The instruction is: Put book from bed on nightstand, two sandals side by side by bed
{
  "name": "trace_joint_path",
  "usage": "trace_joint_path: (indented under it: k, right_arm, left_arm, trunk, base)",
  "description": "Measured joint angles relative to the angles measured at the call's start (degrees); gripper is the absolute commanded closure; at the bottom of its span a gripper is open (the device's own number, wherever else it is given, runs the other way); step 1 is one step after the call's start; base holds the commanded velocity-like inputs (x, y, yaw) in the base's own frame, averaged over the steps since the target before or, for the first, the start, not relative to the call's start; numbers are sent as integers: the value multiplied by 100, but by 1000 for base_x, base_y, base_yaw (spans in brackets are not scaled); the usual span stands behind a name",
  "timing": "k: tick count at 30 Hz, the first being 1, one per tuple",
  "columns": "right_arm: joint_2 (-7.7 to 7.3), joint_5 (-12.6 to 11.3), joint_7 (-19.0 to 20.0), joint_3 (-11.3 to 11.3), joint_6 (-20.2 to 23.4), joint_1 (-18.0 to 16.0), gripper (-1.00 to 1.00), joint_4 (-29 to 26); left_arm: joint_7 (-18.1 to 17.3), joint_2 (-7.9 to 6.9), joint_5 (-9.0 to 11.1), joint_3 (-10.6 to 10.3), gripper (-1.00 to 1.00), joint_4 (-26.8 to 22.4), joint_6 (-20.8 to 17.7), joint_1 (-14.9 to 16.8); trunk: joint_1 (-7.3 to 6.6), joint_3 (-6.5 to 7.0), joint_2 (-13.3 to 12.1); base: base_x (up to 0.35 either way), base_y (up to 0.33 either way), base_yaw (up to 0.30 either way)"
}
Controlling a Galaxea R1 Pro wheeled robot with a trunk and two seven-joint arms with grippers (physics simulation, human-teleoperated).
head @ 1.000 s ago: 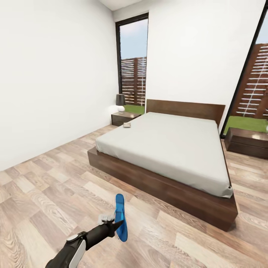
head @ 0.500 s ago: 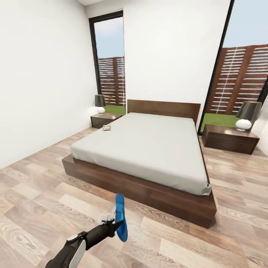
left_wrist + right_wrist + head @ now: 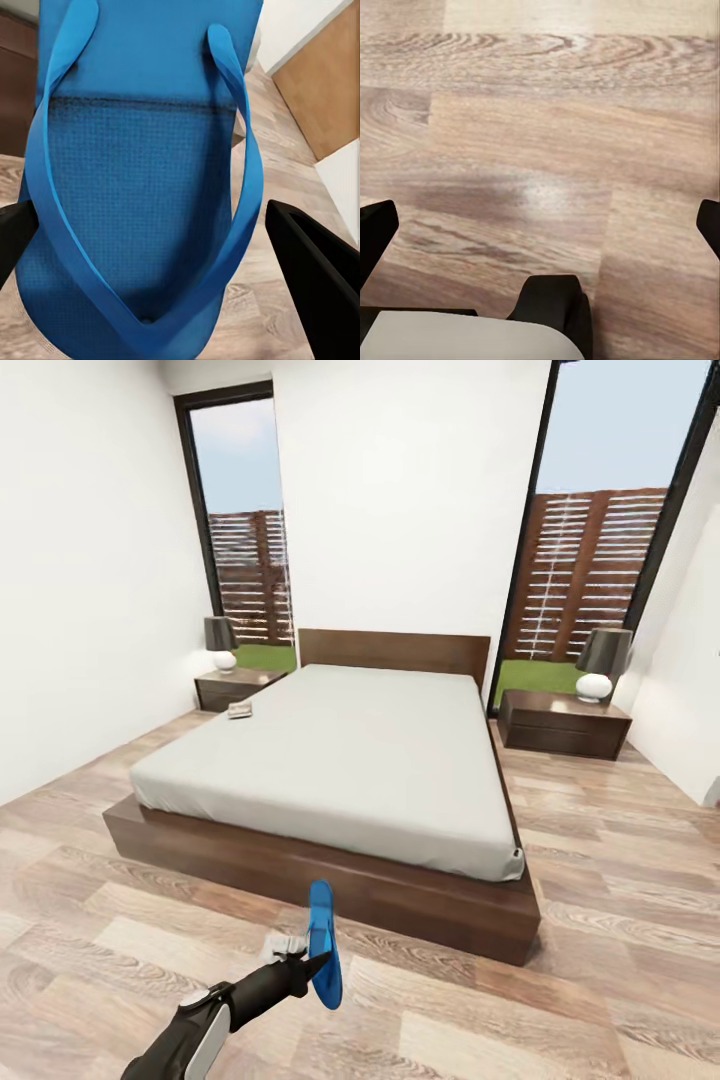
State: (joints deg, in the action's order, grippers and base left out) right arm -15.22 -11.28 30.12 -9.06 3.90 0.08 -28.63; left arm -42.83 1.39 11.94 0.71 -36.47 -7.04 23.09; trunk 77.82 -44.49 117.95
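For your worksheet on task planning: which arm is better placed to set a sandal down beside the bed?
Left. Its gripper already holds a blue sandal above the floor near the bed; the right fingers are open and hold nothing.

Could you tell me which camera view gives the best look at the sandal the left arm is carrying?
The left wrist view: the sandal spreads wide between the left pincer fingertips, straps plain. The head view shows it small and edge-on; the right wrist view shows floor.

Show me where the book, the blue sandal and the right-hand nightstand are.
book [image 3: 239,710], head view, its cover, on the bed's far left edge.
blue sandal [image 3: 322,945], head view, middle of its sole.
right-hand nightstand [image 3: 562,726], head view, its front.
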Motion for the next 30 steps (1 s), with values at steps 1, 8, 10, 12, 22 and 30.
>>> trace_joint_path:
  k: [1,8,10,12,22,30]
  right_arm:
    - [0,0,0,0,0,0,-100,0]
    - [1,-6,7,0,0,0,-100,-3]
    - [0,-6,8,0,0,0,-100,-3]
    - [0,-6,8,0,0,0,-100,-4]
    - [0,-6,8,1,0,0,-100,-5]
    - [0,-5,7,1,0,0,-100,-5]
  left_arm:
    - [0,0,0,0,100,0,0,0]
    - [0,0,-2,0,100,0,0,0]
    - [0,0,-2,0,100,0,0,0]
    - [0,0,-3,0,100,2,0,-2]
    - [0,-1,0,0,100,-1,0,-3]
    - [0,1,0,0,100,0,0,-2]
  trunk:
    - [-1,0,0]
    - [-1,0,0]
    - [-1,0,0]
    - [-1,0,0]
    - [2,0,0]
    - [2,-7,0]
  base:
    - [277,0,-19]
    - [313,0,-4]
    - [321,0,0]
    - [315,0,0]
    - [135,0,94]
    - [3,0,255]
